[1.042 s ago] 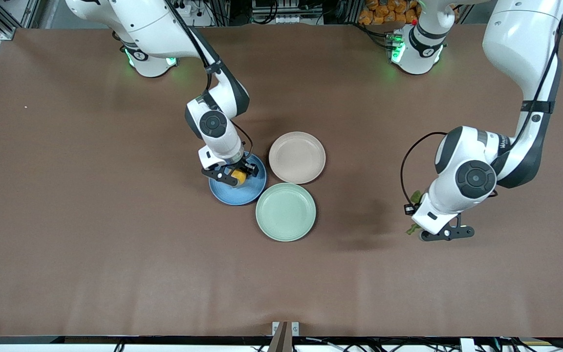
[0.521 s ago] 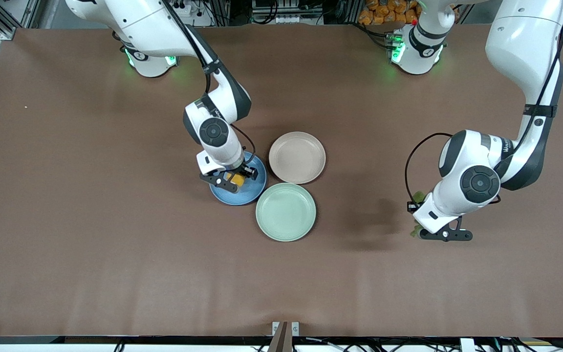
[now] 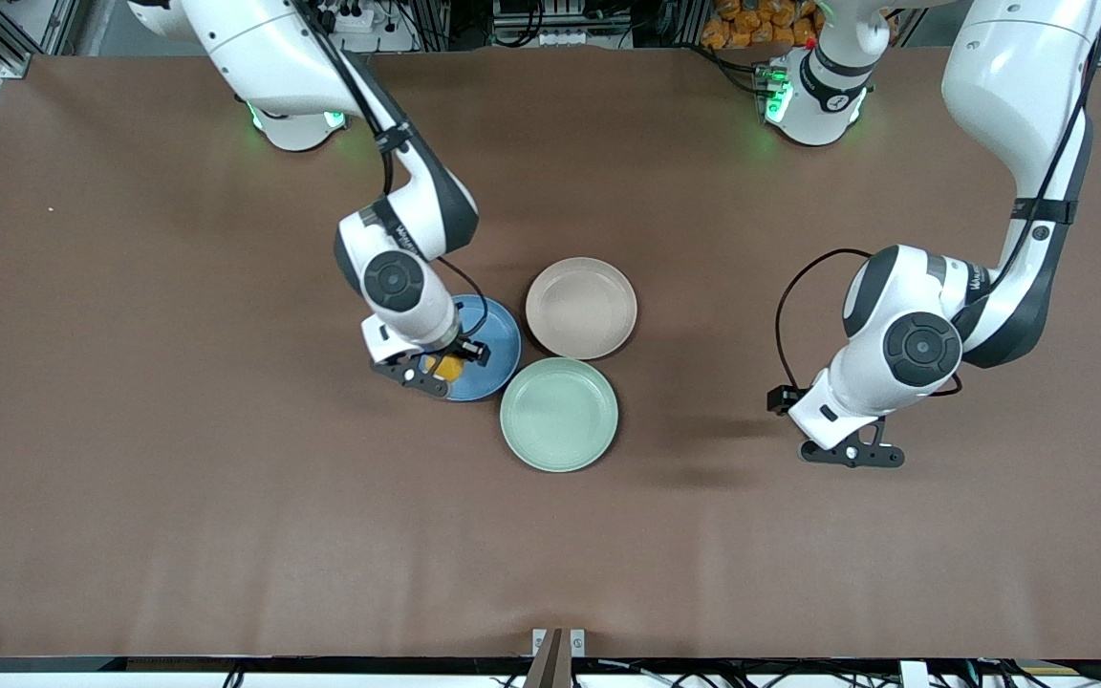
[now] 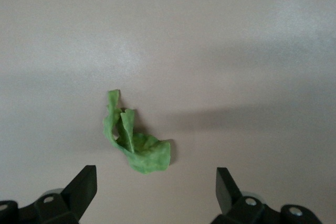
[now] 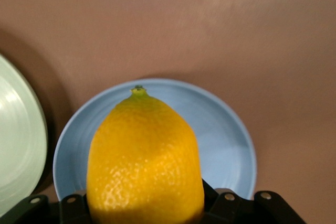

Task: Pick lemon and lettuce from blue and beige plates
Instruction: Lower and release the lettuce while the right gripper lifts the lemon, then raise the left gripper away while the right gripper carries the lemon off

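Note:
My right gripper [image 3: 434, 368] is shut on a yellow lemon [image 3: 448, 367] and holds it over the blue plate [image 3: 496, 336]. In the right wrist view the lemon [image 5: 144, 161] fills the space between the jaws, with the blue plate [image 5: 228, 140] below it. The beige plate [image 3: 581, 308] holds nothing. My left gripper [image 3: 849, 455] is open over the bare table toward the left arm's end. In the left wrist view a green lettuce leaf [image 4: 134, 142] lies on the table in front of the open gripper [image 4: 156, 184], touching neither finger. The left hand hides the lettuce in the front view.
A pale green plate [image 3: 559, 414], holding nothing, sits nearer the front camera, touching the blue and beige plates; its rim shows in the right wrist view [image 5: 16, 145]. The brown table [image 3: 178, 430] spreads wide around the plates.
My right gripper has carried the lemon toward the blue plate's edge at the right arm's end. My left hand has shifted toward the plates and now covers the lettuce in the front view.

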Robot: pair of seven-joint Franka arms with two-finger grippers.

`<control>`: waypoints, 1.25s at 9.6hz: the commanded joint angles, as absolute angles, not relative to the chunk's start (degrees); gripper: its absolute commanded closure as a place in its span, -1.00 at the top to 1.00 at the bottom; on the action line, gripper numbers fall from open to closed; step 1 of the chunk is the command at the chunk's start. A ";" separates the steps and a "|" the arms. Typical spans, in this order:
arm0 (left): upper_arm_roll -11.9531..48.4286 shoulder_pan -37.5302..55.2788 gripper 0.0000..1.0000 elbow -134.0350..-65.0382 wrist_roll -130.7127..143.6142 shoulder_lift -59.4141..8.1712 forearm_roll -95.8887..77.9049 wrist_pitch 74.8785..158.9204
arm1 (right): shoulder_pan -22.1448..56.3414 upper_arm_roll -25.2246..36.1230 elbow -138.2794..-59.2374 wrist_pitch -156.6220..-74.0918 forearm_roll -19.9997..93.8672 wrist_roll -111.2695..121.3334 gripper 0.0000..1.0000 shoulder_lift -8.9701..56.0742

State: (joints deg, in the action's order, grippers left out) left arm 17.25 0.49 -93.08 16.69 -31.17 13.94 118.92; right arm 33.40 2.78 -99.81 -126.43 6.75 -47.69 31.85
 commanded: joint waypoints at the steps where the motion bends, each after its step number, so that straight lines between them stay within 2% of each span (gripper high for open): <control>1: 14.70 2.18 1.00 -98.24 15.47 -25.95 11.96 118.56 | 29.20 2.29 -93.71 -118.51 7.38 -41.60 -0.31 32.08; 3: 7.85 7.36 1.00 -103.42 15.21 -20.33 7.14 119.61 | 25.68 2.29 -92.03 -114.80 7.47 -36.15 -0.34 31.82; 9: 7.12 6.42 1.00 -118.46 12.58 -5.12 2.21 121.38 | 15.84 2.46 -91.49 -111.01 7.03 -17.62 -0.37 30.94; 12: 5.89 6.42 1.00 -121.29 11.51 0.34 1.41 121.29 | 10.21 2.72 -94.91 -111.18 6.77 -5.76 -0.38 28.40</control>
